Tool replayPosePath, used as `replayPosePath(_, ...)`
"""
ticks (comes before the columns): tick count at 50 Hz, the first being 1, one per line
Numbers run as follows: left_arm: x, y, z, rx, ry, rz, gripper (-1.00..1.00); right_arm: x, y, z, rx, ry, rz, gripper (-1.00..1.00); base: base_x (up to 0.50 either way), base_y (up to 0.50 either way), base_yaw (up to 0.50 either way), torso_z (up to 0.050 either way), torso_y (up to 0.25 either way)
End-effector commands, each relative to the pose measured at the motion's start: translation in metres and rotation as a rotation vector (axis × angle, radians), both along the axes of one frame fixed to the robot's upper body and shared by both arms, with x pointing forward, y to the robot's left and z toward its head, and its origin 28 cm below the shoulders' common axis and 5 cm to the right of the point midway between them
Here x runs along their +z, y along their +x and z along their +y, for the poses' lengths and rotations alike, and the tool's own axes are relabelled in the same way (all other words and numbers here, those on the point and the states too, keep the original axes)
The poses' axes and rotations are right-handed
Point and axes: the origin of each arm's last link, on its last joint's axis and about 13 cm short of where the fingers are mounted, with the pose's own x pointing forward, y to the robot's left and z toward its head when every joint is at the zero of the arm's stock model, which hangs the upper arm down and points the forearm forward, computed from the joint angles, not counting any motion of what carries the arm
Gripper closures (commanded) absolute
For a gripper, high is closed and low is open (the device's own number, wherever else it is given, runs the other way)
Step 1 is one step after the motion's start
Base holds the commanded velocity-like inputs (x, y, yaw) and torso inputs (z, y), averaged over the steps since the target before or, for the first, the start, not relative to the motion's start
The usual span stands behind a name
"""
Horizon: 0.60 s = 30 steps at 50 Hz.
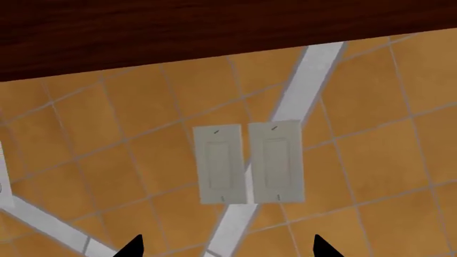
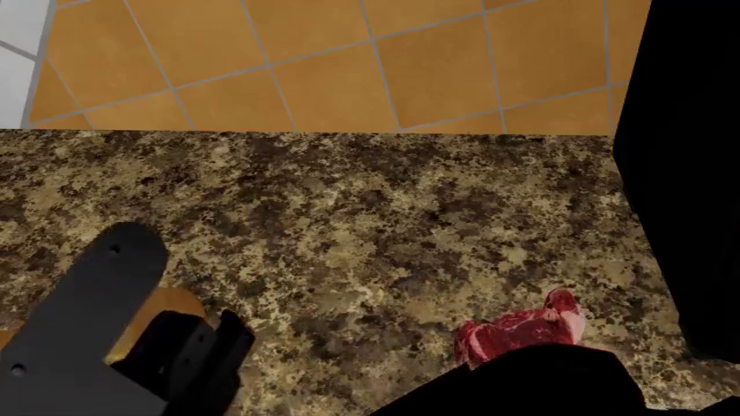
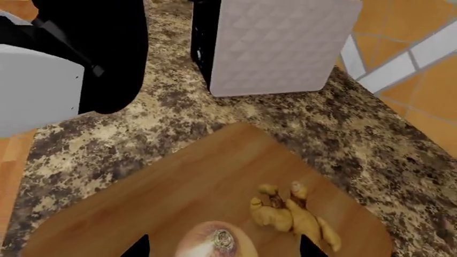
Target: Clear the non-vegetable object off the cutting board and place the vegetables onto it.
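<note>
Ginger root [image 3: 294, 215] and onion [image 3: 216, 242] sit on the cutting board [image 3: 171, 198]; steak [image 2: 521, 334] on the bench [image 2: 370, 217]. A white box [image 3: 279, 45] stands beyond. Both my end effectors: spread wide, empty.

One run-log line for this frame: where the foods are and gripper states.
steak: on counter, off board | ginger: on cutting board | onion: on board, beside ginger | left gripper: open, facing wall | right gripper: open, above onion

Bare countertop [image 2: 347, 208] lies open beyond steak [image 2: 521, 334].
</note>
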Motion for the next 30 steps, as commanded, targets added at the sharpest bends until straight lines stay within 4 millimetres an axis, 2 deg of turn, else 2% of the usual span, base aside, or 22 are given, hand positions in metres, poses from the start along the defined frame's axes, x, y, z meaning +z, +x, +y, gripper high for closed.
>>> replayPosePath(1, 0.003, -0.004, -0.002, -0.048, -0.007, -0.026, -1.00, 0.022, -0.020, -0.008, -0.009, 0.104, -0.102, -1.00, 0.00, 0.00, 0.00, 0.000, 0.000)
replayPosePath(10, 0.004, -0.014, -0.003, -0.052, -0.011, -0.049, -1.00, 0.040, -0.037, -0.023, -0.060, 0.205, -0.157, -1.00, 0.00, 0.00, 0.00, 0.000, 0.000)
replayPosePath(30, 0.002, -0.037, -0.006, -0.104, -0.048, -0.065, -1.00, 0.054, -0.046, -0.059, -0.271, 0.286, -0.268, -1.00, 0.00, 0.00, 0.00, 0.000, 0.000)
